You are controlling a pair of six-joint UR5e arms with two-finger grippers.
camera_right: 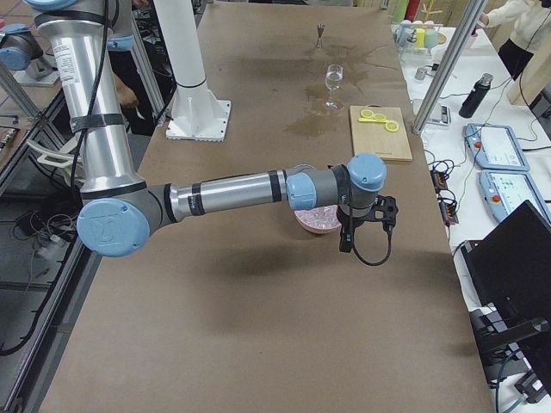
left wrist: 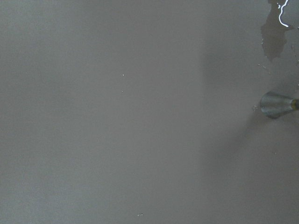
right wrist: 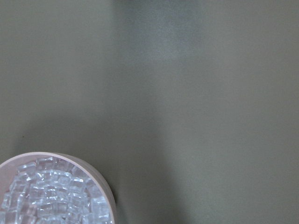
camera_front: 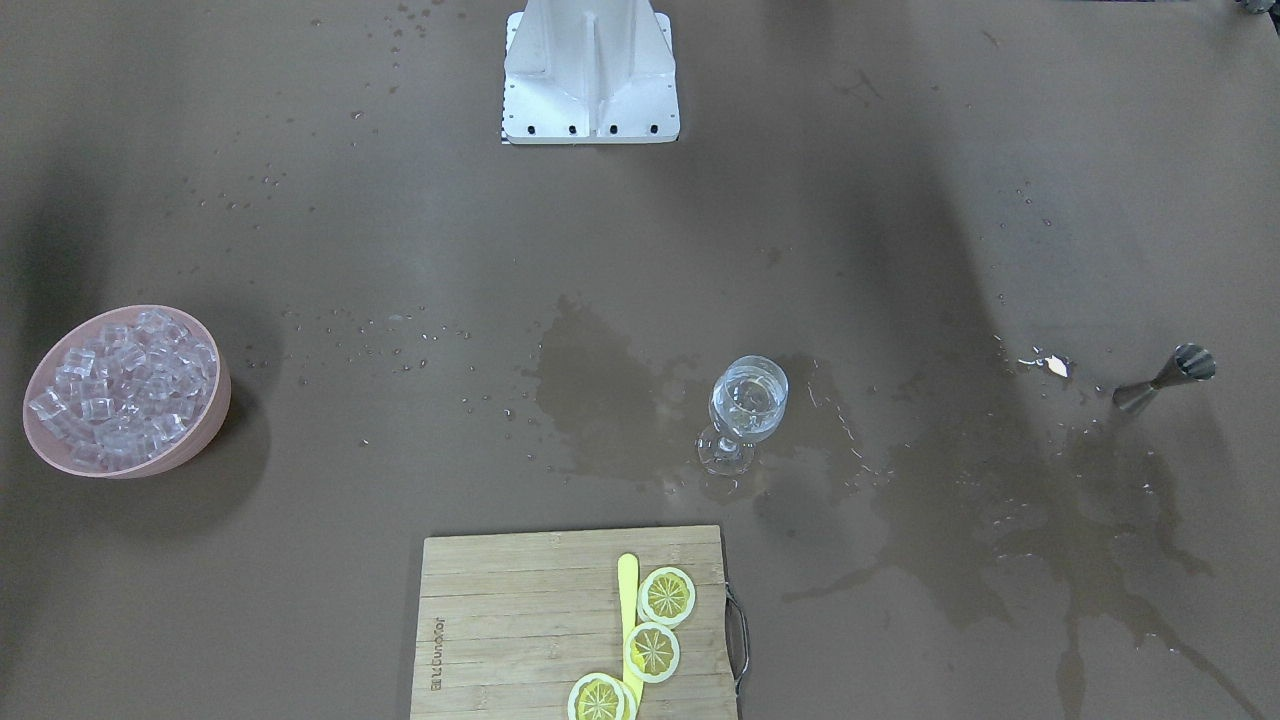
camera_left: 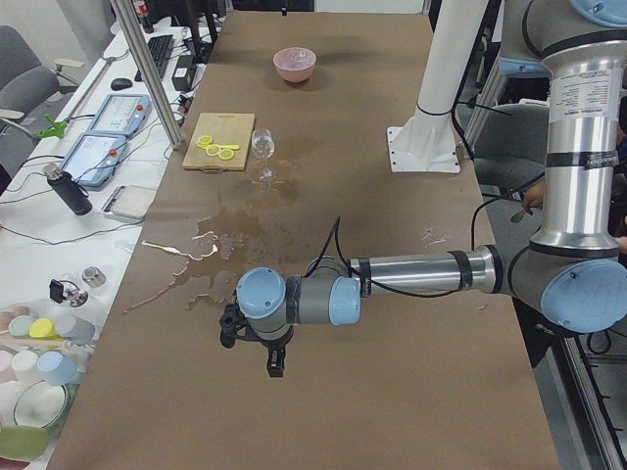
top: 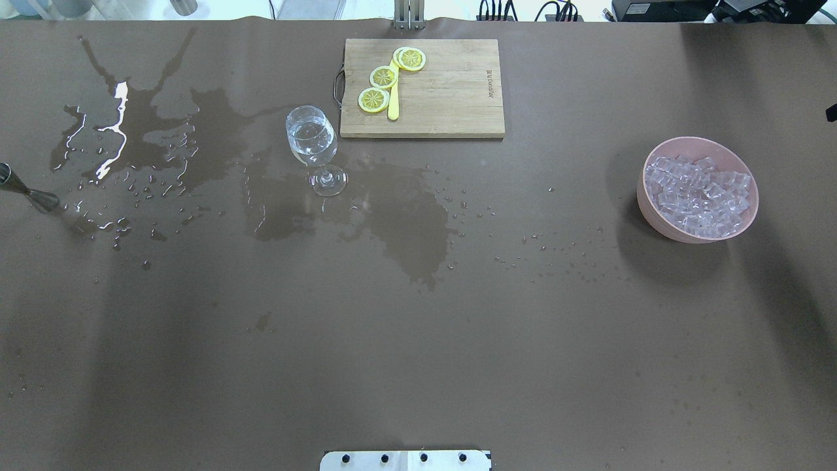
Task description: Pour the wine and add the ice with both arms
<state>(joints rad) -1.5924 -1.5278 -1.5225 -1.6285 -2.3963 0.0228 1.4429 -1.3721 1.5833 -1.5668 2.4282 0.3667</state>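
**Position.** The wine glass (top: 318,154) stands upright on the bench (top: 418,340), left of centre, just off the left edge of the bamboo cutting board (top: 444,91). It holds the wine (top: 312,139), clear as water. The ice (top: 700,193) is heaped in a pink bowl (top: 654,219), well apart at the right. A steel jigger (top: 26,190) stands at the far left among puddles (top: 405,229).

**Handling, by judgement.**
- **Glass:** thin-walled, fragile and top-heavy when filled, with its foot on the wet bench. Best taken at the stem.
- **Ice:** small, hard, clear, slick cubes. Pinch one across flat faces from the top of the heap.
- **Jigger:** rigid double cone. Hold at the narrow waist.

**Grippers.** The left gripper (camera_left: 253,338) hovers over bare bench near the jigger. The right gripper (camera_right: 366,228) hovers beside the bowl. Whether either is released or clenched cannot be told.
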